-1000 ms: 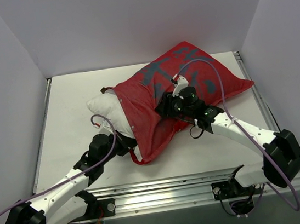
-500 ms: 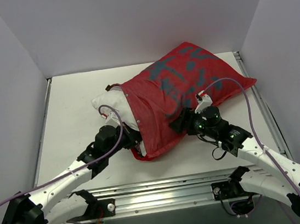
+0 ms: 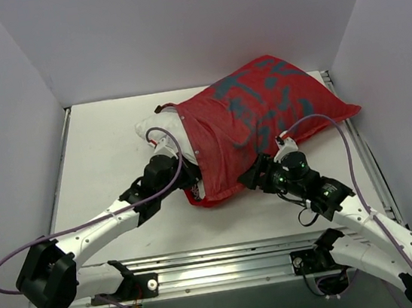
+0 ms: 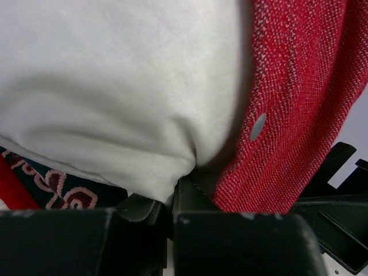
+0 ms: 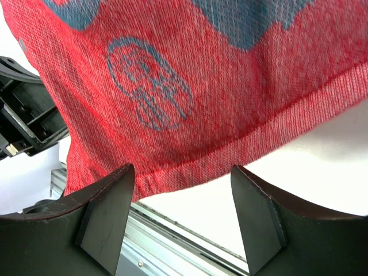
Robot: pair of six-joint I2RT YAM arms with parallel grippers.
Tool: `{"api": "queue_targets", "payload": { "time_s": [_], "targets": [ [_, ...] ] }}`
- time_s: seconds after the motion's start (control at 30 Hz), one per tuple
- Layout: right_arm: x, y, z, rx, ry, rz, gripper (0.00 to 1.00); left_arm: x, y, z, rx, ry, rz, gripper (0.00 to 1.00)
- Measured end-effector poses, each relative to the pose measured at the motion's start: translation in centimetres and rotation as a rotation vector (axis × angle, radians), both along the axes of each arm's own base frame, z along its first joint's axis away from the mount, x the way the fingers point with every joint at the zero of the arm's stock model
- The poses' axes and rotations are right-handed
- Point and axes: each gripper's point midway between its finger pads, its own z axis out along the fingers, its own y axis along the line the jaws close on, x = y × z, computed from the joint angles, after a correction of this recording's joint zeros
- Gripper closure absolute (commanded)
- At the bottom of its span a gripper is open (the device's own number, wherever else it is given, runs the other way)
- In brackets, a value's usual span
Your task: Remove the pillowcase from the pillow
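Note:
The red pillowcase [image 3: 261, 112] with grey-blue markings lies at the middle right of the table and covers most of the white pillow [image 3: 159, 130], whose left end sticks out. In the left wrist view the pillow [image 4: 115, 86] fills the frame, next to the red pillowcase edge [image 4: 299, 103] with a white snap [image 4: 259, 126] and the navy lining [image 4: 54, 184]. My left gripper [image 3: 187, 181] [image 4: 172, 192] is shut on a fold of the pillow at the case's opening. My right gripper [image 3: 251, 177] [image 5: 181, 213] is open and empty just before the pillowcase's near edge [image 5: 201, 86].
White walls close in the table on the left, back and right. A metal rail [image 3: 228, 261] runs along the near edge and shows under the right fingers [image 5: 172, 247]. Part of the left arm [image 5: 23, 121] shows beside the pillowcase in the right wrist view.
The pillow and case slid back and to the right. My left gripper pushed forward with the pillow end. My right gripper came off the top of the case to its near edge.

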Motion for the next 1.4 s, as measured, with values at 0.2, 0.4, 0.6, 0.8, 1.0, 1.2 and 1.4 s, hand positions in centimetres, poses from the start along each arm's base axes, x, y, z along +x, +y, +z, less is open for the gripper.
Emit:
{"api": "queue_targets", "payload": {
  "time_s": [0.2,0.4,0.6,0.8,1.0,1.2,1.4],
  "targets": [
    [-0.4,-0.7,0.3,0.011,0.01,-0.036,0.37,0.3,-0.5,0.2,0.007,-0.01,0.001,0.98],
    [-0.6,-0.8,-1.9,0.024,0.05,-0.057,0.42,0.3,-0.5,0.2,0.013,-0.015,0.002,0.98],
    [-0.4,-0.4,-4.5,0.046,0.093,-0.082,0.44,0.2,-0.6,0.2,0.02,-0.02,0.001,0.98],
    [0.5,0.1,-3.3,0.092,0.05,-0.093,0.48,0.3,-0.5,0.3,0.022,-0.027,0.01,0.98],
    [1.2,-0.3,-0.7,0.155,-0.028,-0.135,0.53,0.1,-0.1,0.4,0.021,-0.035,0.021,0.98],
    [1.4,-0.6,-1.1,0.173,-0.031,-0.168,0.67,0.1,0.1,0.6,0.018,-0.04,0.025,0.98],
    [1.3,-0.7,-2.9,0.164,0.005,-0.18,0.93,0.0,0.2,0.7,0.019,-0.042,0.03,0.98]
  ]
}}
